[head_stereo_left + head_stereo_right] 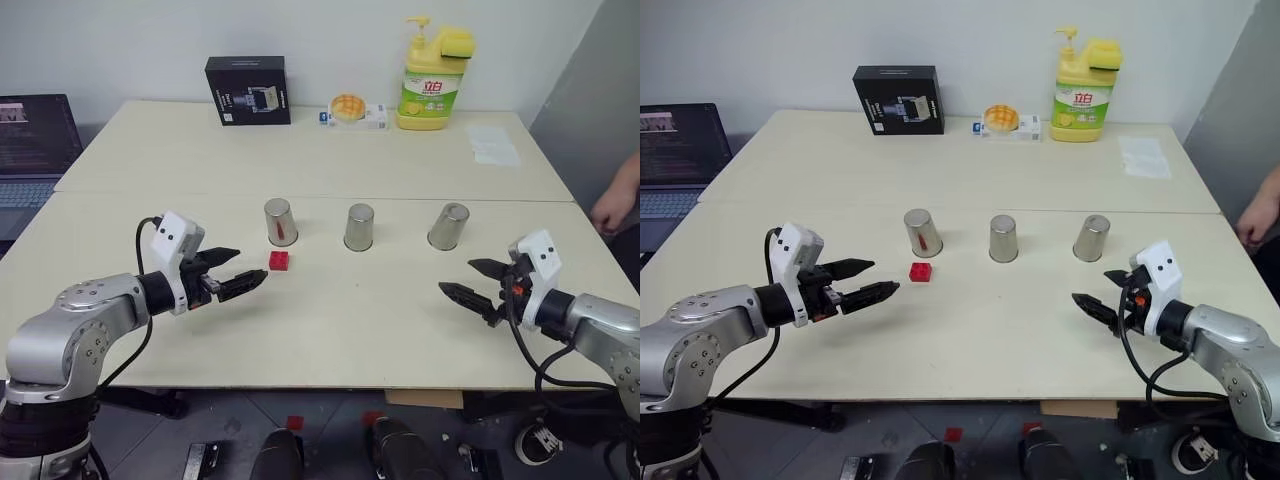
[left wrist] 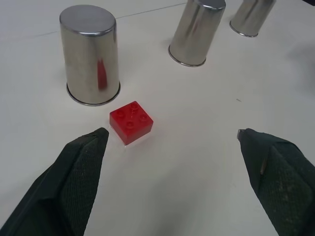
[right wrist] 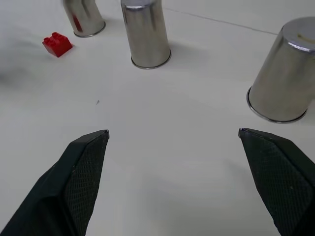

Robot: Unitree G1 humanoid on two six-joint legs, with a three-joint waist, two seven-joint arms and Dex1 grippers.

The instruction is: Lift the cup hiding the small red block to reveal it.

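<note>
With the small red block (image 1: 279, 261) sitting bare on the desk (image 1: 330, 320) just in front of the left cup (image 1: 280, 221), the left gripper (image 1: 236, 272), jaws apart and empty, could nudge it away. Right gripper (image 1: 473, 281) gapes empty too. Count: three cups, one block.

I see three identical brushed-metal cups standing mouth-down in a row across the table: left cup (image 1: 281, 222), middle cup (image 1: 359, 227) and right cup (image 1: 448, 226), well apart from one another. The small red block (image 1: 279, 261) lies uncovered on the tabletop, studs up, just in front of the left cup and not touching it; its red reflection shows on that cup's wall. No cup is lifted or tipped.
</note>
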